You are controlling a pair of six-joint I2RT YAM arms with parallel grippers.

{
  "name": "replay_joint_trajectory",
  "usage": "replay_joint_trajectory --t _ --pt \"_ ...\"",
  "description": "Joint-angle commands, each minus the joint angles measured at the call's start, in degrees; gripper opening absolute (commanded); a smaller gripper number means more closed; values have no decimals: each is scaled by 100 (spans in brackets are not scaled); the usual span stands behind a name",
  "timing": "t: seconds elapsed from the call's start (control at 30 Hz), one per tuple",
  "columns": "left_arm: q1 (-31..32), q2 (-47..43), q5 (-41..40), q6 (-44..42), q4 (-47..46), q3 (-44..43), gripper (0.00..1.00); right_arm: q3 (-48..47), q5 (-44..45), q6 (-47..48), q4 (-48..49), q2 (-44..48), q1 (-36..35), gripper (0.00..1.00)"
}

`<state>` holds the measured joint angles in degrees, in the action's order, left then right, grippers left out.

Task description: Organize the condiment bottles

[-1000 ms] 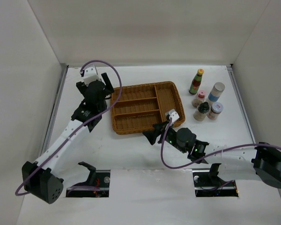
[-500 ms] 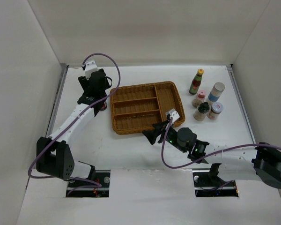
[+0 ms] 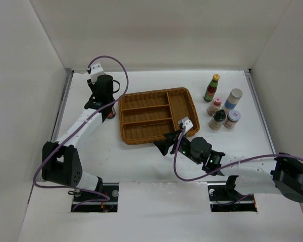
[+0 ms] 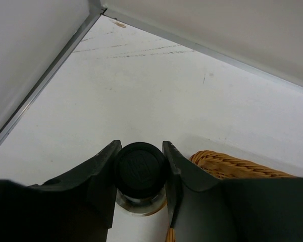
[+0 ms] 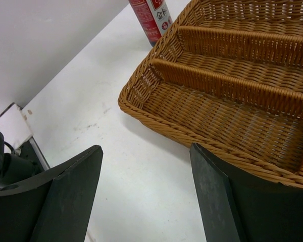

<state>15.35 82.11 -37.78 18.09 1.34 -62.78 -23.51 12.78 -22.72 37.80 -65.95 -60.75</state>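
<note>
**Twin arms in white and black, laced with purple cable**

The left arm (image 3: pixel 76 132) and right arm (image 3: pixel 247 169) share one build: slim white links set between bulky matte-black joint housings. Each has a large black shoulder block (image 3: pixel 292 179) at its root. A purple cable (image 3: pixel 116 69) runs along each arm and arches free in a loop near the wrist. A small white camera block (image 3: pixel 95 72) caps each wrist. Tiny green lights (image 3: pixel 184 150) glow on the right arm's black wrist housing. The left end effector (image 4: pixel 140 147) and right end effector (image 5: pixel 145 151) each carry two dark grey fingers (image 5: pixel 65 194). These are smooth and matte, broad at the root and tapering to blunt, bevelled tips.
</note>
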Motion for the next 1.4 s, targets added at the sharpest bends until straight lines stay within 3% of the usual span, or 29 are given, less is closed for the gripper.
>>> replay_joint_trajectory --t 0.0,0.17,0.5,0.8,1.07,1.37 --pt "-46 -168 -203 -77 -450 -182 26 -84 -109 -57 359 -23 24 76" --pt "7 -589 -423 -314 -714 -199 14 -93 -109 -57 351 -14 33 76" --pt "340 -960 -529 -851 -847 -981 13 -101 -91 -110 368 -93 42 76" --pt "1158 -389 -397 -807 -978 -1578 13 -22 -82 -136 403 -40 200 76" --pt "1386 297 -256 -763 -1136 -1930 13 57 -100 -171 403 74 296 76" --pt "1422 631 -204 -649 -1382 -1703 13 74 -109 -180 403 74 349 76"
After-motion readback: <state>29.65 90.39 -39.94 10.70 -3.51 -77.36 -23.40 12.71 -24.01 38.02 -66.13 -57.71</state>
